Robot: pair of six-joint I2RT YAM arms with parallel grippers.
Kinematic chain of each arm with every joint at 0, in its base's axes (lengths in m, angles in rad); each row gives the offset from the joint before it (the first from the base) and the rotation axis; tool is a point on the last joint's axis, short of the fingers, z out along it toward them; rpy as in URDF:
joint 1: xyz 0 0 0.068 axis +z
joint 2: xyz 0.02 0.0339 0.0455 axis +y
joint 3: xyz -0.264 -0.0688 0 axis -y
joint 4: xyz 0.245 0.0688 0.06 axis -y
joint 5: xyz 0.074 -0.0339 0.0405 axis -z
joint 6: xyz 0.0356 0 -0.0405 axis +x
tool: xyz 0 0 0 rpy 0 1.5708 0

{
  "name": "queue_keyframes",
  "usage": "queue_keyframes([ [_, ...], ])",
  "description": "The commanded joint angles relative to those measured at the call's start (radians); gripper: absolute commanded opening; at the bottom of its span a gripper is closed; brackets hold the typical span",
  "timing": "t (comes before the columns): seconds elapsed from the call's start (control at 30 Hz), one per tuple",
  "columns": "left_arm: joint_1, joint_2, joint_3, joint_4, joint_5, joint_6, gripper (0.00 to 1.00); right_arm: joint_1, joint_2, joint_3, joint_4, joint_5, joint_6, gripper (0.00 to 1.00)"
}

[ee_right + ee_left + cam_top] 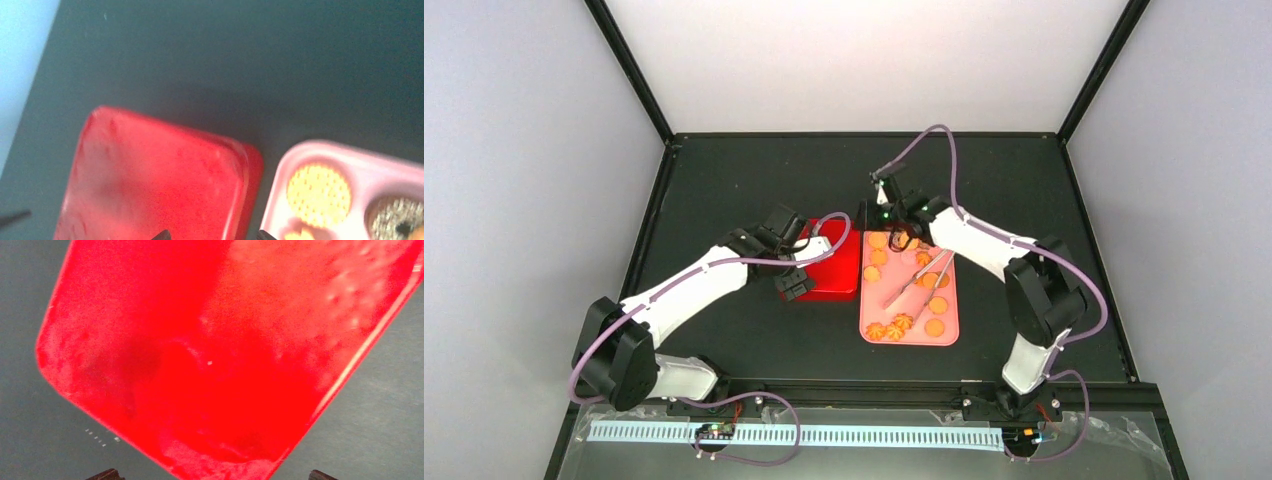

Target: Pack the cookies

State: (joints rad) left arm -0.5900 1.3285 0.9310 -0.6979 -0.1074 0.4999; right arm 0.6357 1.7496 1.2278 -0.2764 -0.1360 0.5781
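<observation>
About eleven round cookies, with no long axis, are lying flat on one tray. Left fingers are standing released; right fingers are parted, empty.

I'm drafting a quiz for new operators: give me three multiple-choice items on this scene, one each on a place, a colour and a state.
1. Where do the tongs lie? A) in a drawer B) on the pink tray C) on a white plate
2. What colour is the box beside that tray? A) blue B) green C) red
3. How do the left arm's fingers stand? A) wide open, empty B) shut on a spoon C) shut on a cloth
Answers: 1 B, they lie among the cookies on it; 2 C, it is plainly red; 3 A, both tips sit far apart, nothing between.
</observation>
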Motion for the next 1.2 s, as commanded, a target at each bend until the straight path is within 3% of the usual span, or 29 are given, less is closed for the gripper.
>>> queue_keyframes([
  [0.0, -0.022, -0.02, 0.015, -0.041, 0.144, 0.013, 0.99, -0.063, 0.065, 0.126, -0.052, -0.044, -0.073, 0.45],
  [0.27, -0.126, 0.004, -0.055, 0.067, 0.019, 0.095, 0.99, -0.096, 0.351, 0.509, -0.228, -0.105, -0.149, 0.42],
  [0.6, -0.189, 0.095, -0.085, 0.293, -0.196, 0.135, 0.99, -0.087, 0.574, 0.708, -0.269, -0.184, -0.167, 0.39],
  [0.87, -0.203, 0.132, -0.04, 0.283, -0.205, 0.142, 0.98, -0.029, 0.566, 0.628, -0.238, -0.297, -0.238, 0.34],
  [1.17, -0.148, 0.114, -0.029, 0.276, -0.144, 0.122, 0.98, -0.02, 0.418, 0.363, -0.093, -0.407, -0.248, 0.26],
])
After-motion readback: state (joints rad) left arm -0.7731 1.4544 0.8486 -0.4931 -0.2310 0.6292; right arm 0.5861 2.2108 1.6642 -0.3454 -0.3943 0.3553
